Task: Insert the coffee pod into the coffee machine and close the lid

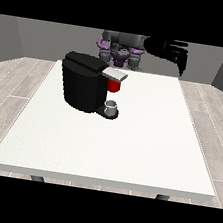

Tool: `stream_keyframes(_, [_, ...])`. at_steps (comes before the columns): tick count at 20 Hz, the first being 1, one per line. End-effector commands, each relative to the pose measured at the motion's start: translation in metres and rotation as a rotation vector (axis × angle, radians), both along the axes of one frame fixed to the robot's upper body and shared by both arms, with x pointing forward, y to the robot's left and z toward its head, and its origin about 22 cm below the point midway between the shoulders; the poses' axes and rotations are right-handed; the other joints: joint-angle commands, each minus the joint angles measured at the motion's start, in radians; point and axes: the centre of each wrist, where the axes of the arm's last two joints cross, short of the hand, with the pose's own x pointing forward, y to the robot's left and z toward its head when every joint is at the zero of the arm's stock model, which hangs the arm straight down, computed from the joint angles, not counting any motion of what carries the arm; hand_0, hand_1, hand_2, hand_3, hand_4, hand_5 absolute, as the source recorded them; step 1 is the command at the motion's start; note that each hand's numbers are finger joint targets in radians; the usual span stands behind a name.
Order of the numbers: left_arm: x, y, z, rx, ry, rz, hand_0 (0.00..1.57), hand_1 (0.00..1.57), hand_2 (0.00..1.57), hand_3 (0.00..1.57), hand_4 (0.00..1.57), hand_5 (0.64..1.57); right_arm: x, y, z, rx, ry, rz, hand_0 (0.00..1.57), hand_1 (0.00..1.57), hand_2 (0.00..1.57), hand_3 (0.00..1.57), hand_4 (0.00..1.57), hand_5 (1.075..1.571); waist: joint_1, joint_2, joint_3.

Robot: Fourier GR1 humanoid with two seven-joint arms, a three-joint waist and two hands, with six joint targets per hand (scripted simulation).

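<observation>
One hand on show, no more: spotted the black hand at the view's right [169,50] raised high beside the robot's shoulder, well apart from everything on the large white table [127,151] and touching nothing. Honestly looked open rather than curled, and not carrying anything; fingers spread and separate enough to read. Saw no sign of a hand at the view's left. Found the black box-shaped coffee machine [82,86] standing upright on the table's far left part, brewing side turned toward the view's right, presumably set that way to give the raised hand an easy reach. Noticed the flat silver-grey lid [115,74] lying roughly level on top of a short red cylindrical piece [113,86], so judged it down or nearly down rather than flipped up. Below that, a small grey cup [112,106] parked on the machine's base, right under the red piece, likely put there to catch the pour. As for the coffee pod: couldn't pick it out for sure. Guessed at a spot inside that red piece, hidden under the lid. Reckoned the job close to finished in that case, with only a check of the lid's seating left to do.
</observation>
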Motion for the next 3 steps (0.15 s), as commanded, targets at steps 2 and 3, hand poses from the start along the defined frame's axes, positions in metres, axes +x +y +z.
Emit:
stream_keyframes(2, [-0.018, 0.022, -0.034, -0.019, 0.111, 0.070, 0.00, 0.00, 0.00, 0.00, 0.27, 1.571, -0.014, 0.023, -0.055, 0.030, 0.055, 0.145, 0.00, 0.00, 0.00, 0.00, 0.26, 1.571, -0.091, -0.101, 0.0001])
stream_keyframes(3, [-0.020, 0.031, -0.032, -0.001, 0.090, 0.091, 0.00, 0.00, 0.00, 0.00, 0.27, 1.571, -0.017, 0.018, -0.079, 0.049, 0.052, 0.117, 0.00, 0.00, 0.00, 0.00, 0.26, 1.571, -0.084, -0.102, 0.0002])
